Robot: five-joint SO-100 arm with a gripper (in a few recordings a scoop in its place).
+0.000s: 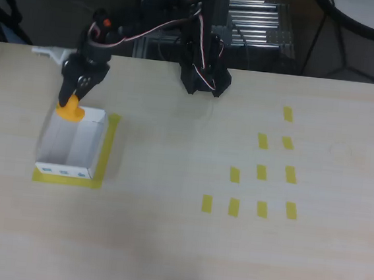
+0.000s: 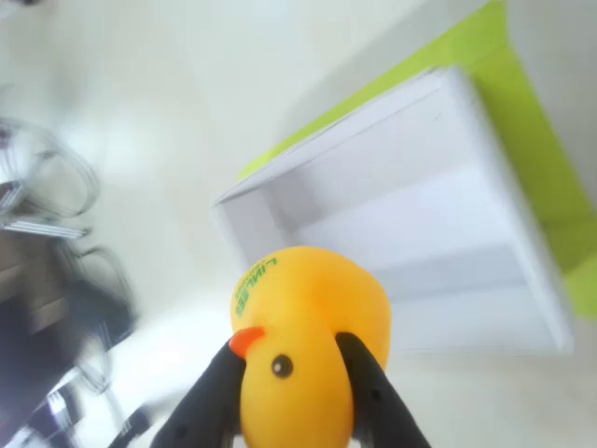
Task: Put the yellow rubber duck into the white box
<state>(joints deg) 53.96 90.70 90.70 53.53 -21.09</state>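
Note:
The yellow rubber duck (image 2: 303,345) hangs between my black fingers (image 2: 368,392), and my gripper (image 2: 294,397) is shut on its head. Its red-orange beak points left in the wrist view, with green print on its body. Seen from overhead, the duck (image 1: 70,110) sits over the far rim of the white box (image 1: 74,144), held by my gripper (image 1: 73,100) at the end of the black arm. The white box (image 2: 410,215) is open-topped and empty, lying just beyond the duck in the wrist view. Blue marks show on its near wall overhead.
A yellow tape border (image 1: 107,147) lies under the box. Several small yellow tape rectangles (image 1: 261,172) dot the right half of the table. The arm's black base (image 1: 205,75) stands at the table's far edge, with cables and metal racks behind it.

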